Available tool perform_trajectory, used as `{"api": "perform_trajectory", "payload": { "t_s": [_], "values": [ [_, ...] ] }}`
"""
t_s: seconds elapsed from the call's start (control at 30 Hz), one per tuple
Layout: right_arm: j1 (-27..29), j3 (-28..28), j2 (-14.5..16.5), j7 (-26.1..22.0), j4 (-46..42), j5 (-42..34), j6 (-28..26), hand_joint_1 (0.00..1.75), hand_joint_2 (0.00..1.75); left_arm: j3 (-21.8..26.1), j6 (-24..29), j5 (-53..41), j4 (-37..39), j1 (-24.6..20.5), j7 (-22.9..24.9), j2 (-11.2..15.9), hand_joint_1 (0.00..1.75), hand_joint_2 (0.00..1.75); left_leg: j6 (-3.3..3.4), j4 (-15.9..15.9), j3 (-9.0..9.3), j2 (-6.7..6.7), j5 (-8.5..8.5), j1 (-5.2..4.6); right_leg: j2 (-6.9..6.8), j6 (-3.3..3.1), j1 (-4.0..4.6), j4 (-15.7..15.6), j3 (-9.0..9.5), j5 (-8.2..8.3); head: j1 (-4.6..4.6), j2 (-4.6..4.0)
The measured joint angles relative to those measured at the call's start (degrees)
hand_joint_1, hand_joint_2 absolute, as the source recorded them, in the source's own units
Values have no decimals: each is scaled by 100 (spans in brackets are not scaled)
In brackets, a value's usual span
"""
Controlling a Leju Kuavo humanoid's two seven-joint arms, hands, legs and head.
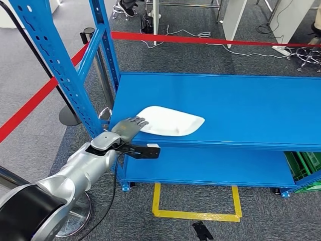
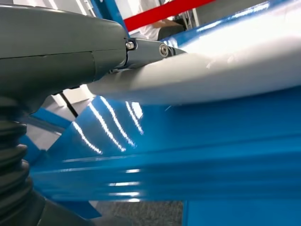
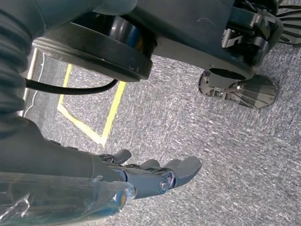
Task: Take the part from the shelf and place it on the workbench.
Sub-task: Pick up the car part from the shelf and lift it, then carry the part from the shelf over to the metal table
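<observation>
Part (image 1: pixel 172 121): flat white piece lying on the upper deck of the blue shelf (image 1: pixel 242 108), toward the shelf's left end, close to the front edge.
Left robot hand (image 1: pixel 129 126): at the part's 9 o'clock end in the head view. The fingers lie flat and extended over that end. In the left wrist view one finger (image 2: pixel 149 51) rests along the top face of the part (image 2: pixel 213 77). You cannot tell whether the thumb is under the part, so a grasp is not confirmed.
Right robot hand (image 3: pixel 156 176): hangs beside the body above the grey carpet, fingers loosely extended and apart, holding nothing.
Step in hand: acquiring the part; judged early, as the part rests on the shelf.
Bench: not identified in these views.
Risk 1: with fingers on top only, a pull would slide the part off the front lip and drop it.
Risk 2: the part looks thin and smooth; a hold at one end may let the far end sag or twist out.
Risk 3: the blue upright (image 1: pixel 56 60) stands at the hand's 10 o'clock; a wide withdrawal could strike it.
</observation>
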Motion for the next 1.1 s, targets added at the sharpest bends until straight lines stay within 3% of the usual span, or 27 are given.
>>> {"api": "perform_trajectory", "payload": {
  "t_s": [0.1,0.17,0.23,0.37,1.1],
  "values": [
    [1,0,0,12,0,4,0,0,175,13,13,8,3,37,32,36,140,175,0,-1,0,0,0,0,0,0,0,0,0,0,0,0],
    [3,-1,0,19,0,7,0,0,175,18,21,12,4,51,61,53,150,175,0,-1,0,0,0,0,1,0,0,0,-1,0,0,0],
    [4,-2,0,25,0,8,0,0,175,20,32,15,4,56,82,69,150,175,0,-1,0,0,0,0,0,0,0,0,0,0,0,1],
    [5,-2,0,27,0,8,0,0,175,25,79,28,4,54,100,93,175,175,0,-1,2,0,0,0,-2,0,0,0,3,-1,0,1],
    [50,-4,2,28,0,8,-2,0,175,31,121,47,4,47,152,117,175,175,-1,-2,34,0,0,0,1,-2,0,0,31,-2,0,0]
  ]
}}
